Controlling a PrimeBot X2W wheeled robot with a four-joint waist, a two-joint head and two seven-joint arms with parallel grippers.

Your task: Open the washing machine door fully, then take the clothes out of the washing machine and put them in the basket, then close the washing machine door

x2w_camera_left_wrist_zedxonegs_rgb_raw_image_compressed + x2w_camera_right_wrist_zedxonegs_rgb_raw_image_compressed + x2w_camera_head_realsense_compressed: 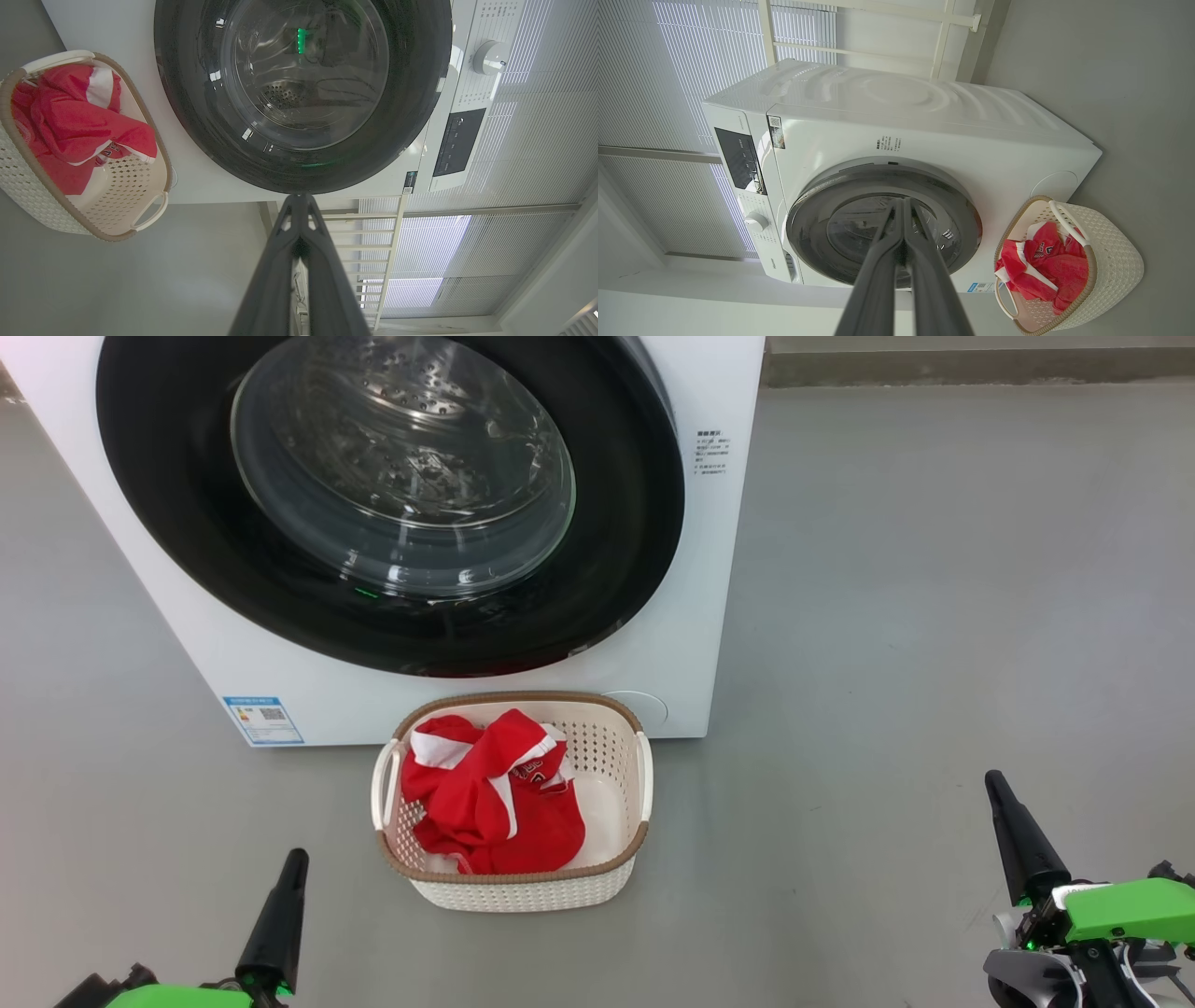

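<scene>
The white washing machine stands ahead with its round black-rimmed door lying flat against its front, the steel drum visible through the glass. On the floor before it, the cream basket holds red clothes with white trim. My left gripper is at the lower left, fingers pressed together and holding nothing. My right gripper is at the lower right, also shut and holding nothing. Both stand well back from the basket. The door and basket show in the left wrist view, and the door and basket in the right wrist view.
Grey floor stretches to the right of the machine and around the basket. A wall base runs along the far edge. White blinds and a white frame stand behind the machine. A control panel with a knob is on the machine's front.
</scene>
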